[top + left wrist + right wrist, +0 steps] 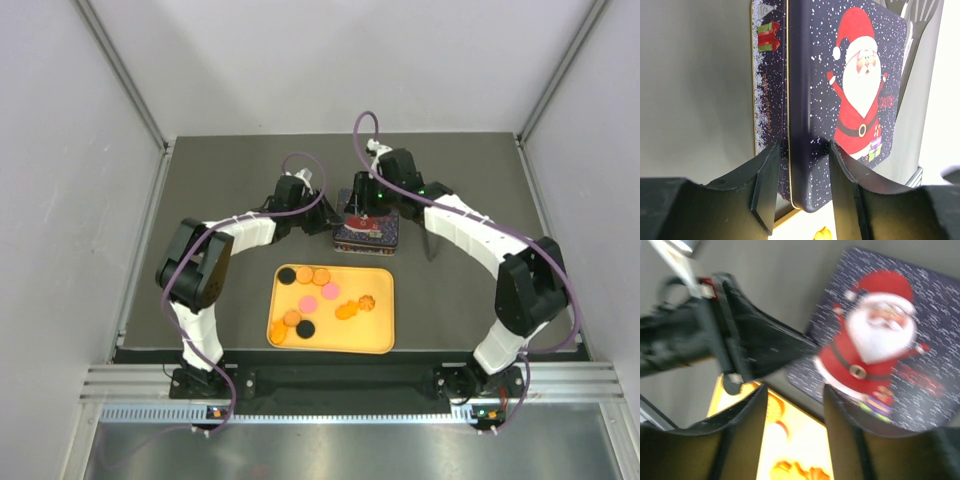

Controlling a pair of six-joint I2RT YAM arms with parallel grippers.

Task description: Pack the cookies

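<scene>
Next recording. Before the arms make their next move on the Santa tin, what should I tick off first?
1. Left gripper straddles the tin's edge: ok.
2. Left grip firm on it: cannot tell.
3. Right gripper free: ok, open, nothing between its fingers.
4. Tin open for packing: not ok, it is closed.
5. Cookies waiting on the yellow tray: ok.
6. Right wrist view sharp: not ok, blurred.

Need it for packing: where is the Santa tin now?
In the top view, the Santa tin sits mid-table, just beyond the yellow tray, with the left gripper straddling its edge.
</scene>
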